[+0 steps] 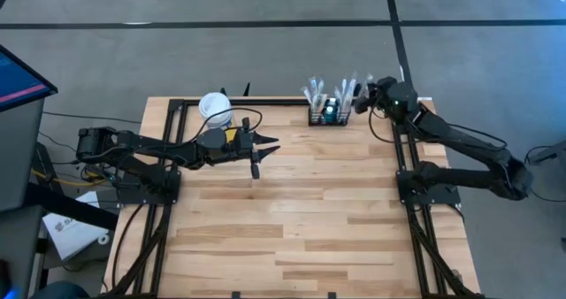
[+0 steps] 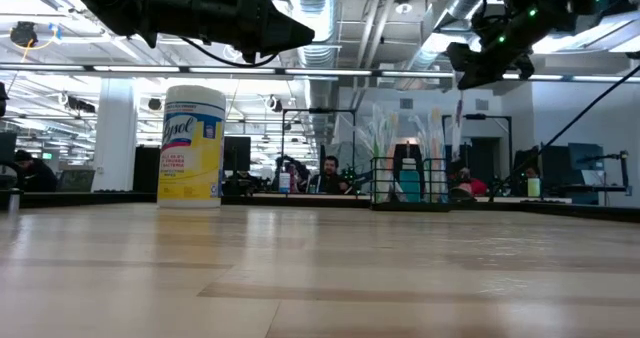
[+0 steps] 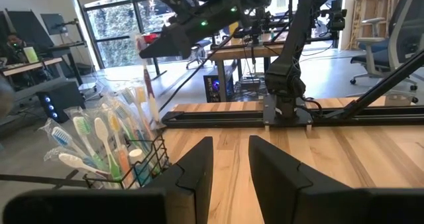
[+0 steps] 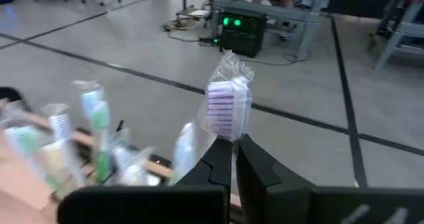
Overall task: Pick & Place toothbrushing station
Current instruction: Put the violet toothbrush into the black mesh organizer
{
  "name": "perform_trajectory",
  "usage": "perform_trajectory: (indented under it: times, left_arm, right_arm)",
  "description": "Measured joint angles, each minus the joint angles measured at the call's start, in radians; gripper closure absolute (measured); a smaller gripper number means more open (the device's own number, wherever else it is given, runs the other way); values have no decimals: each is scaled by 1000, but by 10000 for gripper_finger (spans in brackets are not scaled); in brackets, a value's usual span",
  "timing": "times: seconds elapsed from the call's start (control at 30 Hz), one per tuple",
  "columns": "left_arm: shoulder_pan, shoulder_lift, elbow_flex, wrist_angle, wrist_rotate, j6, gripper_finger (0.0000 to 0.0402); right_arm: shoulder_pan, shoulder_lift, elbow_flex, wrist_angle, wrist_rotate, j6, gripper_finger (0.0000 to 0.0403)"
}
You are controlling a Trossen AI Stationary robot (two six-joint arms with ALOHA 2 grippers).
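The toothbrushing station point(image 1: 329, 113) is a low black wire caddy with several wrapped toothbrushes standing in it. It rests on its base at the table's far edge, and it also shows in the low view point(image 2: 410, 183) and the left wrist view point(image 3: 126, 161). My right gripper point(image 1: 367, 91) hovers just right of the caddy, above it, shut on one wrapped toothbrush point(image 4: 226, 105) with purple bristles. My left gripper point(image 1: 265, 149) waits over the table's left middle, level and open point(image 3: 230, 164), with nothing between its fingers. My right gripper pinches the wrapped toothbrush just below its head point(image 4: 227, 136) between its two fingertips. The purple-bristled head and its crinkled wrapper stick out past the fingertips. The fingers hide the handle, so I cannot tell whether its lower end is clear of the caddy.
A white round tub with a yellow label point(image 1: 215, 107) point(image 2: 192, 146) stands at the far left of the table, close behind my left arm. Black frame rails point(image 1: 402, 157) run along the table's left and right sides. Bare wood lies across the middle and near side.
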Motion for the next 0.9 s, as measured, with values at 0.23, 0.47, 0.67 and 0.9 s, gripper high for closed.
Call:
perform_trajectory:
  times: [0.23,0.47,0.67,0.9]
  left_arm:
    - [0,0,0,0,0,0,309]
    - [0,0,0,0,0,0,309]
    - [0,0,0,0,1,0,309]
    - [0,0,0,0,1,0,309]
  right_arm:
    - [-41,76,0,119,-31,-1,403]
    - [-67,145,0,208,-66,-22,403]
    - [-89,158,0,231,-101,-20,403]
    - [-93,168,0,224,-138,-19,403]
